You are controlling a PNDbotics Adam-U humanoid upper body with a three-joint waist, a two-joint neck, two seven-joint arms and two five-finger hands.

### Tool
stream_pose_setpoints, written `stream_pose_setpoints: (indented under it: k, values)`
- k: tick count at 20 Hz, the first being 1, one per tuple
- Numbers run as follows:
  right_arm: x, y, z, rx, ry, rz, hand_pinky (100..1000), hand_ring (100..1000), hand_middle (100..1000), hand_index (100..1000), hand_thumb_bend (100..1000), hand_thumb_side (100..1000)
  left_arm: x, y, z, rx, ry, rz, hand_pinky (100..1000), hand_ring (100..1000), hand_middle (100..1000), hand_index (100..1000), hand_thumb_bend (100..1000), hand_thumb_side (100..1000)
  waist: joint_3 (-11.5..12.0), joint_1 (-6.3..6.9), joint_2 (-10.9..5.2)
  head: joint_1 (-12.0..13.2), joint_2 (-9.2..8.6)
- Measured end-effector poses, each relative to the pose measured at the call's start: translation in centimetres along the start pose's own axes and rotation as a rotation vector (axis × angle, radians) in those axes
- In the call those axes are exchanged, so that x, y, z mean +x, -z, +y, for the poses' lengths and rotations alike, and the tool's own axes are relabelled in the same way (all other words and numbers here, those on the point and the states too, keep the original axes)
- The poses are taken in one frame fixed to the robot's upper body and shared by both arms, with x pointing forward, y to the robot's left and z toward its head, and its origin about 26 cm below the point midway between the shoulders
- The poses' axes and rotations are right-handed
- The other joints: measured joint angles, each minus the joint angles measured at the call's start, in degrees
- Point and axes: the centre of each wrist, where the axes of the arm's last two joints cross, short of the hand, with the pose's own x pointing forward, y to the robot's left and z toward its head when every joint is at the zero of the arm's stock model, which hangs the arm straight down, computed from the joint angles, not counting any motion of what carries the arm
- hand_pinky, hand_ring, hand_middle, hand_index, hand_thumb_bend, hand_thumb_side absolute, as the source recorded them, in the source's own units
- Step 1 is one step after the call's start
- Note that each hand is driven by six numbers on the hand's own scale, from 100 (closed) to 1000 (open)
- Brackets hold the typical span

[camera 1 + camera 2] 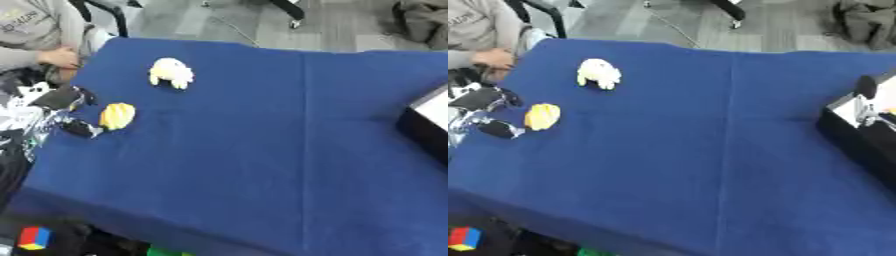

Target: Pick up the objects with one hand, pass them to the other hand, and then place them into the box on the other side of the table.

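My left hand [61,107] sits at the left edge of the counter [262,150], which is draped in blue cloth, and its fingers [83,129] are spread apart around nothing yet, one dark finger above and one below. The yellow object [117,115] lies on the cloth just beside those fingertips, on their inner side toward the middle of the counter, roughly in the gap the two fingers open onto; I cannot tell whether either finger is actually touching it or only close to it. It looks like a small rounded lump, a little tilted. Farther from my fingers, up and toward the far edge of the counter, lies a second piece, a pale cream object [171,73] with a few lobes, clear of the yellow one and well apart from my hand. Across the counter, far from the left fingers, the box [859,135] stands at the right edge, dark-walled with a pale inside. In the right eye view part of my right hand [864,100] shows above that box, a dark rounded tip over a silver piece; I cannot tell how its fingers are set.
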Motion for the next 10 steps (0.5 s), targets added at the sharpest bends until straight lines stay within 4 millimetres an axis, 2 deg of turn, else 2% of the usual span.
stream_pose_setpoints:
  k: [6,10]
  values:
    - [0.0,-0.1,0.0,-0.002,0.005,0.005,823,835,716,939,100,100,0.1,0.1,-0.9,0.050,-0.008,0.035,737,638,652,764,313,339,-0.12,0.04,0.13,0.00,0.00]
    - [0.0,-0.1,0.0,-0.002,0.008,0.005,823,835,716,938,100,100,0.2,0.1,-1.3,0.054,-0.067,0.040,741,634,647,763,251,336,-0.15,0.01,0.20,0.01,0.00]
